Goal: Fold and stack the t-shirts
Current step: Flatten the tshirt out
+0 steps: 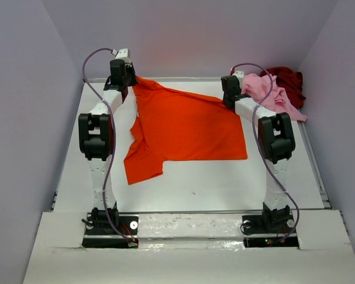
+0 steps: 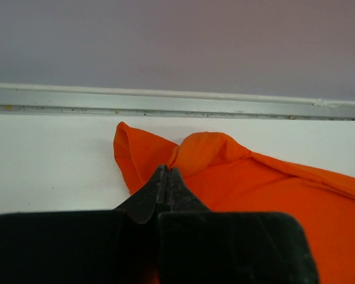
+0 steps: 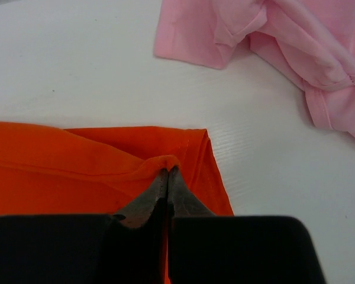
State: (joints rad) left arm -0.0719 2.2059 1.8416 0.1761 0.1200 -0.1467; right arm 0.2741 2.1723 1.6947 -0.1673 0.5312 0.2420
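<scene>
The orange shirt [image 1: 189, 127] lay spread on the surface [image 1: 225, 183], its far edge running between the two hands. The left hand [image 2: 167, 173] was clamped on one bunched far corner, the right hand [image 3: 167, 173] pinched shut on the hem at the other. The pink shirt [image 3: 296, 41] lay crumpled near the right hand, with the red shirt [image 1: 290, 80] heaped behind it in the far right corner.

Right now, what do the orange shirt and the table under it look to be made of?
Orange shirt: soft matte cloth, probably cotton knit; it bunches and shows a stitched hem.
Table: smooth white board, perhaps plastic; fine ribbed lines, faint sheen.
</scene>
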